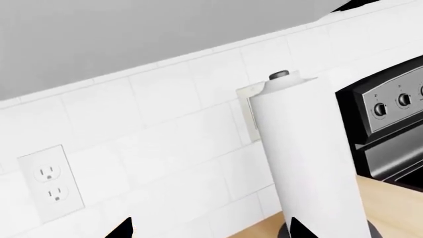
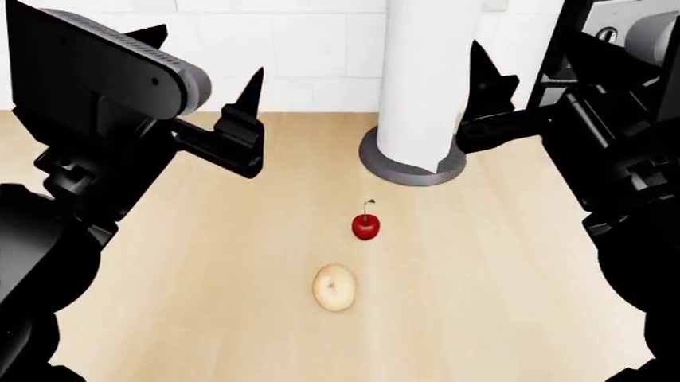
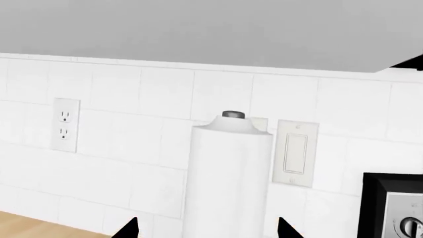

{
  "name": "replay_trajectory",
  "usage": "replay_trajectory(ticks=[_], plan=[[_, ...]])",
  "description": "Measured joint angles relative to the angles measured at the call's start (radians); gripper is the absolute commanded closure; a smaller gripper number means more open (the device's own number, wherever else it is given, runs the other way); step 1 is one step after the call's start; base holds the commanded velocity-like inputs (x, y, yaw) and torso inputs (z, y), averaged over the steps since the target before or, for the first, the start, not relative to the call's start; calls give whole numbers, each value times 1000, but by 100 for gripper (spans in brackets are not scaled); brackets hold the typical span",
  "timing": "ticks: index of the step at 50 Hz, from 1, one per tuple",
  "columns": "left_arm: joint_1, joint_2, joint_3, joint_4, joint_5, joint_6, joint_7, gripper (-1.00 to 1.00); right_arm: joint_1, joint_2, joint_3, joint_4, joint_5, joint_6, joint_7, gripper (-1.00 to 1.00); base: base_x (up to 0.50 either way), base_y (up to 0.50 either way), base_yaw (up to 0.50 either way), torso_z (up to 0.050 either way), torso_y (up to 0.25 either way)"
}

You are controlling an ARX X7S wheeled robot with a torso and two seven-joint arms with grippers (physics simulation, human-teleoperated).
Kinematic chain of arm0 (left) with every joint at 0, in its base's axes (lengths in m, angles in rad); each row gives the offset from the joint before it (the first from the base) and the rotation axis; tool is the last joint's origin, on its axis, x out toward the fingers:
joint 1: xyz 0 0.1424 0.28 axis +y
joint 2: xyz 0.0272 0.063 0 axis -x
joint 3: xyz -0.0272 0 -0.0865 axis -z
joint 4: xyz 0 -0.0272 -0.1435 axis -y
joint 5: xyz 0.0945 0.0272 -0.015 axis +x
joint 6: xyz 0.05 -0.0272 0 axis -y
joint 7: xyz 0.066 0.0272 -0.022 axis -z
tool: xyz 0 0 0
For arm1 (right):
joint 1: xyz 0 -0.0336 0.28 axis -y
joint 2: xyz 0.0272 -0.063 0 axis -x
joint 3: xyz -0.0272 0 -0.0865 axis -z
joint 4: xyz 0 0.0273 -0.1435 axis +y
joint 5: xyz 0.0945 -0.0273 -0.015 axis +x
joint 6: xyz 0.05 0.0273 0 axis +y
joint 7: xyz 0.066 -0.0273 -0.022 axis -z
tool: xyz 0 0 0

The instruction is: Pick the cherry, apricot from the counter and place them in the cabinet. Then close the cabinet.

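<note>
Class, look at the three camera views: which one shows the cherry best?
The head view shows it best: the cherry sits in plain sight on the counter, just beyond the apricot. Both wrist views point at the tiled wall and paper towel roll, so neither shows the cherry at all.

wall: white tile (image 3: 132, 163) | outlet (image 3: 64, 124) | light switch (image 3: 294, 152) | stove (image 1: 390, 134)

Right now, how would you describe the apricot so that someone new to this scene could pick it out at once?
Start at the tall white paper towel roll standing on its round grey base at the back of the light wood counter. In front of it, nearer the robot, lie two small fruits close together. The apricot is the nearer one: pale beige-orange, matte and oval, larger than the glossy red cherry just behind it.
</note>
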Motion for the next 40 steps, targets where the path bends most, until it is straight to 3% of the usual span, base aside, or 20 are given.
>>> replay_trajectory(ticks=[15, 40], plan=[[0, -5, -1, -2, -9, 1, -6, -100, 8, 6, 4, 8, 20, 7, -2, -100, 149, 1, 0, 0, 0], [6, -8, -10, 8, -29, -3, -20, -100, -16, 27, 7, -7, 58, 29, -5, -100, -44, 0, 0, 0, 0]])
